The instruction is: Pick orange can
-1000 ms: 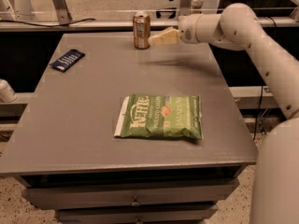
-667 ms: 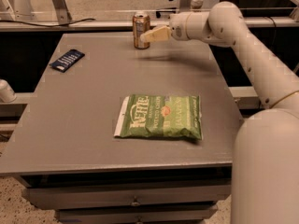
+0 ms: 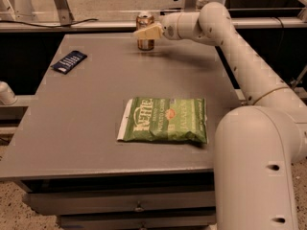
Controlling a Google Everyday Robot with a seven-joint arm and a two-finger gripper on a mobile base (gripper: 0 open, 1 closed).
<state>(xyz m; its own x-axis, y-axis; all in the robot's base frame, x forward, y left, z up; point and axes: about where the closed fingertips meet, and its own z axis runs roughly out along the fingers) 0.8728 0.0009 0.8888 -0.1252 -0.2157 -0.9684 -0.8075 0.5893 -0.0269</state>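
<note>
The orange can (image 3: 145,43) stands upright at the far edge of the grey table (image 3: 96,104), copper-orange with a silver top rim. My gripper (image 3: 147,32) reaches in from the right on the white arm (image 3: 230,37). Its cream tip lies across the front of the can's upper half, hiding part of it. The can rests on the table.
A green chip bag (image 3: 165,120) lies flat in the middle of the table. A flat dark-blue packet (image 3: 69,62) lies at the far left. My arm's large white base link (image 3: 259,171) fills the right foreground. A metal rail and frames run behind the table.
My gripper has moved left from beside the can's right side to across the can's front. The can, bag and packet have not moved.
</note>
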